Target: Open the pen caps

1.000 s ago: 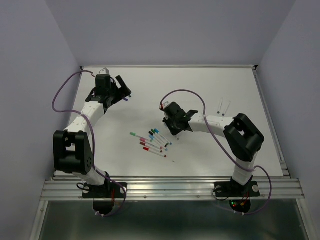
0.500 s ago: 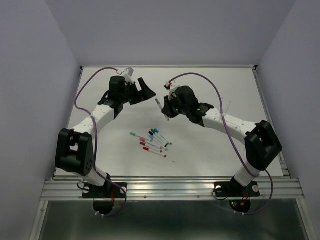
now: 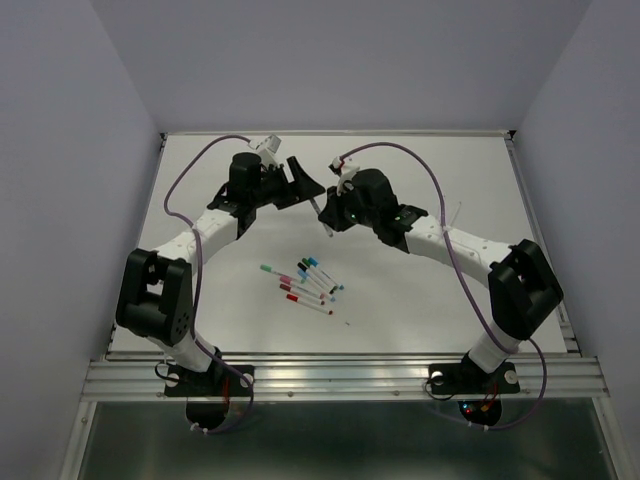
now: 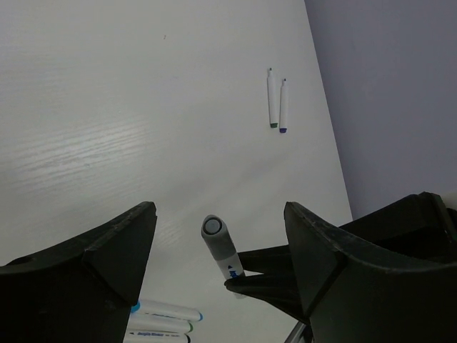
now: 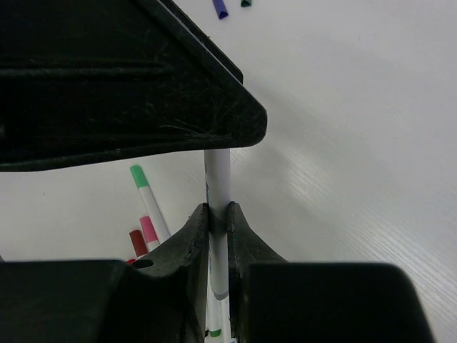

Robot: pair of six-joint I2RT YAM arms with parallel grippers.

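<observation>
My right gripper (image 5: 218,213) is shut on a thin white pen (image 5: 218,179) and holds it above the table. The pen's grey-looking cap (image 4: 214,236) points up between the jaws of my left gripper (image 4: 218,214), which stand open with a gap on each side of it. In the top view the left gripper (image 3: 310,188) meets the right gripper (image 3: 328,215) over the middle of the table. Several capped pens (image 3: 303,282) lie in a cluster below them. Loose purple (image 5: 219,7) and green (image 5: 245,3) pen caps lie on the table beyond.
Two thin white pens (image 4: 275,103) lie side by side near the right of the table (image 3: 420,290), only one of them seen from above. Purple cables loop over both arms. Walls close in the back and sides.
The right arm lifted a pen from the cluster and carried it up and left. The left arm swung right from the far left, bringing its jaws around the pen's end, and they narrowed slightly.
</observation>
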